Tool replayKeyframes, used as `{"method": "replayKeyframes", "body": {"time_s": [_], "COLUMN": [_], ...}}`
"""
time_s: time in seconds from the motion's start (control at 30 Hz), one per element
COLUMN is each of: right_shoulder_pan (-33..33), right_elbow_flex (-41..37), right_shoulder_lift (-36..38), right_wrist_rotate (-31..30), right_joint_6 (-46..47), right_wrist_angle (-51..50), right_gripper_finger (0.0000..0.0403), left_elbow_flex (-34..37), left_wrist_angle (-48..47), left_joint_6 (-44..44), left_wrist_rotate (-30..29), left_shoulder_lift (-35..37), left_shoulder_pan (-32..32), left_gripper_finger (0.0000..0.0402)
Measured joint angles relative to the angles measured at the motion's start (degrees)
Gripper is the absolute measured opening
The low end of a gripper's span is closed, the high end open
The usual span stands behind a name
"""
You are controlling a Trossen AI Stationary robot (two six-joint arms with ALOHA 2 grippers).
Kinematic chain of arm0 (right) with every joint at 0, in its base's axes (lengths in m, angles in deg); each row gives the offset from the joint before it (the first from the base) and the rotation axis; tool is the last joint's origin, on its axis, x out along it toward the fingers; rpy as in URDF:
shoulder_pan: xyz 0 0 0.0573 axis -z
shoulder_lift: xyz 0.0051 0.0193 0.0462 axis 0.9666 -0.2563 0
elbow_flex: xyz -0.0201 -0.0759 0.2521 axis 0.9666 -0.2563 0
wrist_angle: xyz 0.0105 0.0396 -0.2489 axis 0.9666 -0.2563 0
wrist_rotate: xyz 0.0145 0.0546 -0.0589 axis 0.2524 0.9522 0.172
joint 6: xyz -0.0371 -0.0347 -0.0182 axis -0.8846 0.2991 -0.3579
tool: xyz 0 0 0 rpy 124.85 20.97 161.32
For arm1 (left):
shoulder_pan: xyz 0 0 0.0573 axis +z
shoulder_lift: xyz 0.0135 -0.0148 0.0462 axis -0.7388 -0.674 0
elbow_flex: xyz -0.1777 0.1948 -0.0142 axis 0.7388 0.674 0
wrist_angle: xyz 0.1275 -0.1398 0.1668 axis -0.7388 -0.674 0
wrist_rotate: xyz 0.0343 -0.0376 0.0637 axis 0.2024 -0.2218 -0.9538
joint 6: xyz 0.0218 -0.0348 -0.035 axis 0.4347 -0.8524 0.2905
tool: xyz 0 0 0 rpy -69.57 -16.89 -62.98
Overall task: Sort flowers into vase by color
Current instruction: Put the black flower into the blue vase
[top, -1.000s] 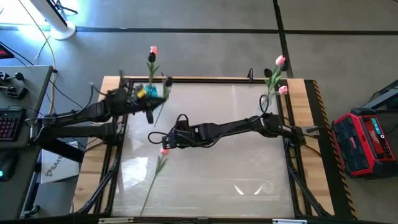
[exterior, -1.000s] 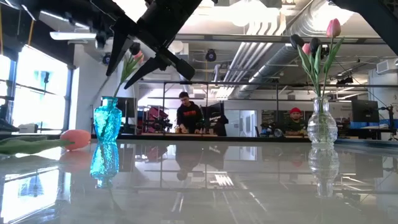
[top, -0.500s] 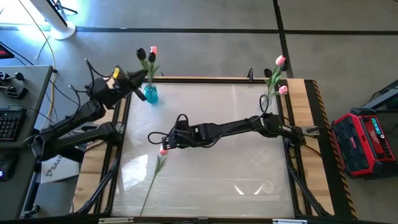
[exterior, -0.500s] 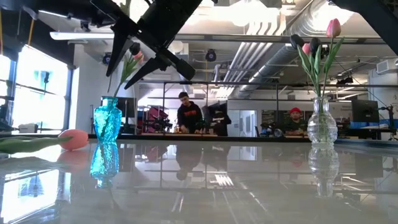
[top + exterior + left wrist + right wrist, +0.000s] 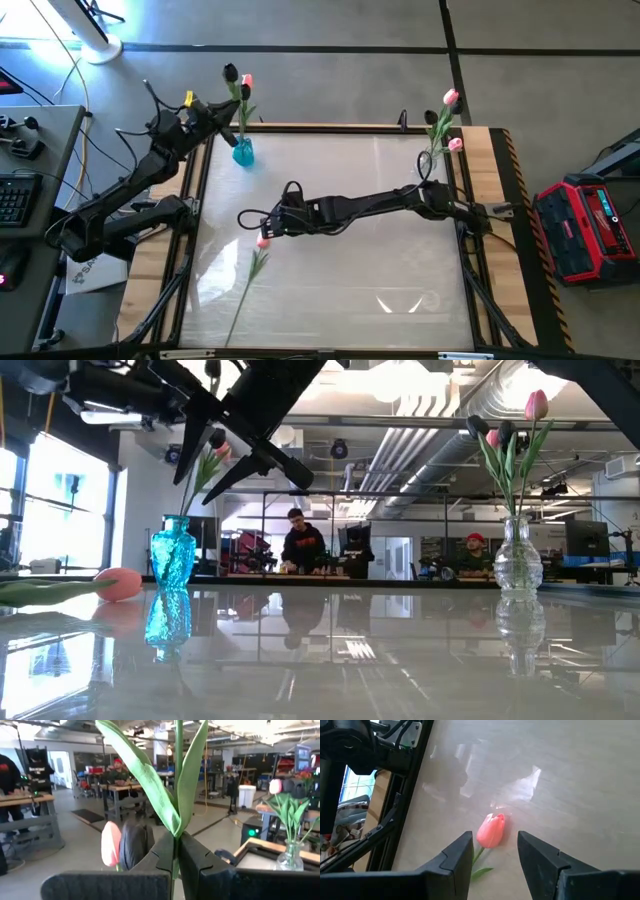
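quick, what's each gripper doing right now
Left gripper: shut on a green flower stem, up by the blue vase.
Right gripper: open, holding nothing, over the pink tulip lying on the table.

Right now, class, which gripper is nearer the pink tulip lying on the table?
Right. The right gripper hangs open just over the pink tulip lying on the table; the left gripper is off by the blue vase.

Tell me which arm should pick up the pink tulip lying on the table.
The right. Its gripper hangs open just above the pink tulip. The left gripper is shut on a flower stem over at the blue vase.
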Motion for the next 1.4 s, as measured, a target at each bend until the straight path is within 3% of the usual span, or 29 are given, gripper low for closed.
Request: {"method": "replayKeyframes", "body": {"time_s": [0.33, 0.67, 0.87, 1.13, 1.4], "right_shoulder_pan": [0.07, 0.82, 1.37, 1.57, 1.81], "right_elbow_flex": [0.00, 0.00, 0.00, 0.00, 0.00], "right_shoulder_lift": [0.00, 0.00, 0.00, 0.00, 0.00], "right_wrist_rotate": [-0.22, 0.33, 1.30, 1.51, 4.66], "right_joint_6": [-1.04, -2.20, -2.54, -2.53, -2.51], "right_wrist_angle": [-0.05, -0.49, -0.50, -0.48, -0.46], "right_gripper_finger": [0.0145, 0.0145, 0.0145, 0.0145, 0.0145], "left_elbow_flex": [1.16, 3.65, 3.65, 3.65, 3.65], "left_wrist_angle": [-0.58, -3.82, -5.73, -15.06, -22.02], "left_joint_6": [1.36, -7.96, -10.58, -10.88, -18.17], "left_wrist_rotate": [0.31, -1.03, -2.10, -3.38, -1.26], "left_shoulder_lift": [-2.17, -1.57, 2.28, 6.85, 8.39], "left_shoulder_pan": [2.32, 2.69, 4.08, 5.16, 5.16], "left_gripper_finger": [0.0000, 0.0009, 0.0043, 0.0110, 0.0172]}}
